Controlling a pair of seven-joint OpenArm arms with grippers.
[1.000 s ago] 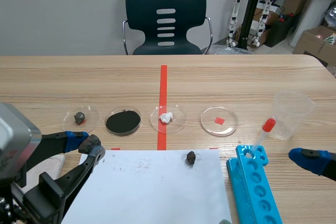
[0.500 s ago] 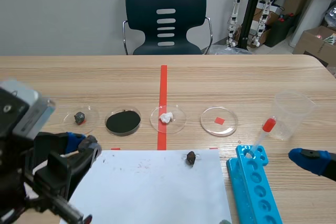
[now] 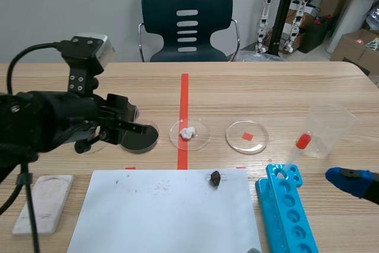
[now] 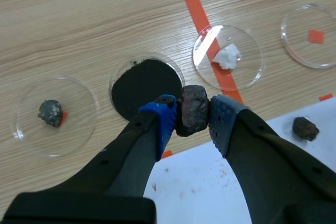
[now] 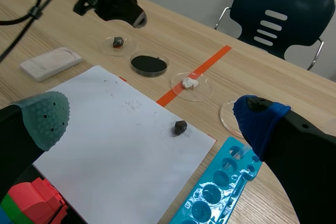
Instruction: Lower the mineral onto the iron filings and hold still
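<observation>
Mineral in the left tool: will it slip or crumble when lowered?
Probably stiff: the mineral looks like solid rock. Its rough faces likely grip the left tool's pads. Held only at the tips, it might pivot.

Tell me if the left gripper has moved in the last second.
Yes. The left gripper, shut on the mineral, has moved from beside the white paper's left edge to above the dish of iron filings.

Quantities present:
- four clear round plastic dishes (image 3: 237, 141)
- three dark rough rock lumps (image 4: 194, 109) (image 4: 50, 112) (image 3: 215, 177)
- one black powder bed (image 4: 142, 88)
- one white paper sheet (image 3: 166, 211)
- one blue plastic tube rack (image 3: 288, 214)
- one clear plastic cup (image 3: 329, 124)
- one red-bulbed dropper (image 3: 299, 144)
- one white rectangular tile (image 3: 44, 202)
- one dark chair (image 3: 187, 22)
</observation>
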